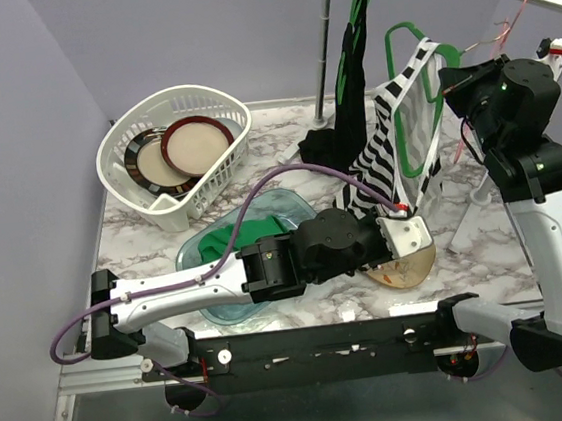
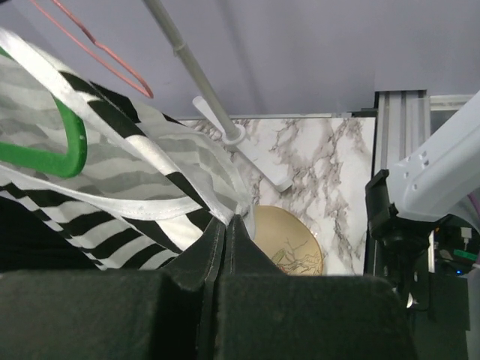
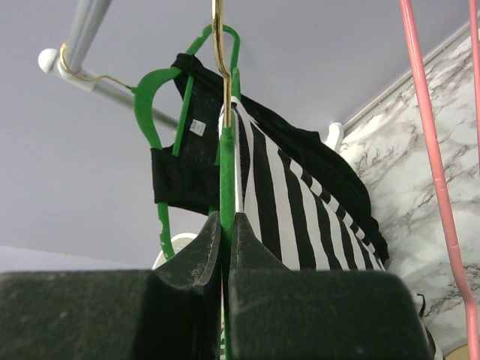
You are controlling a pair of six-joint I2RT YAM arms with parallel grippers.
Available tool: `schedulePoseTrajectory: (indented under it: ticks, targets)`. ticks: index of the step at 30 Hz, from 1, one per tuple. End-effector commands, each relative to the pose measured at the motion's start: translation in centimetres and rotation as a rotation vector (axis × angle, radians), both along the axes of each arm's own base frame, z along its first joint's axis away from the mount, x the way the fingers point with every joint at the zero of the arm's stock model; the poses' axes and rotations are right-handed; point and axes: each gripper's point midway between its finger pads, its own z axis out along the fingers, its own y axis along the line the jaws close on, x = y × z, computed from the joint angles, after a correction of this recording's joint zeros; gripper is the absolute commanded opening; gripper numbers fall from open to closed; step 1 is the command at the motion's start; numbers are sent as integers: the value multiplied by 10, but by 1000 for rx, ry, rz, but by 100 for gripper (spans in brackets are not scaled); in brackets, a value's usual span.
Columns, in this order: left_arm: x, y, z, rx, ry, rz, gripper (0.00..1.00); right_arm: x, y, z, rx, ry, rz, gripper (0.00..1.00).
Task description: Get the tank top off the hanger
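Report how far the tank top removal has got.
Done: both grips are set. The right pincer is shut on the green hanger, and the left pincer is shut on a shoulder strap of the striped tank top. In hand: pulling the fabric down. Left: the garment still hangs on the hanger, so nothing is off yet.

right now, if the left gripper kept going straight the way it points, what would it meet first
The striped tank top: the left gripper has its jaws shut on a shoulder strap, so it would push straight into that fabric. Beyond that, probably the rack's white foot, though depth is unclear.
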Motion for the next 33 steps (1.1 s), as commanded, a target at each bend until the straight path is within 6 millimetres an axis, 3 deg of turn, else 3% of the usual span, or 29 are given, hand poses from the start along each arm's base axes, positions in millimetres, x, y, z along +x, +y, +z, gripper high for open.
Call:
schedulePoseTrajectory:
  ticks: [1, 14, 15, 16, 22, 26, 33]
  targets:
    - [5, -6, -32, 69, -20, 56, 0, -12, -7, 39, 49, -84, -31, 1]
    - [65, 21, -57, 59, -8, 319, 0, -44, 15, 57, 63, -110, 122, 1]
    - [63, 22, -59, 57, -1, 307, 0, -47, 13, 59, 62, -123, 111, 1]
    - [56, 20, -47, 6, 6, 261, 0, -44, 10, 49, 59, -113, 93, 1]
    - [38, 14, -39, -44, 65, 169, 0, -37, 1, 63, 77, -169, 37, 1]
    - [11, 2, -7, -138, 108, 34, 0, -28, 3, 60, 109, -180, 34, 1]
    - [-15, -12, 12, -170, 108, -59, 0, -17, 2, 49, 119, -176, 20, 1]
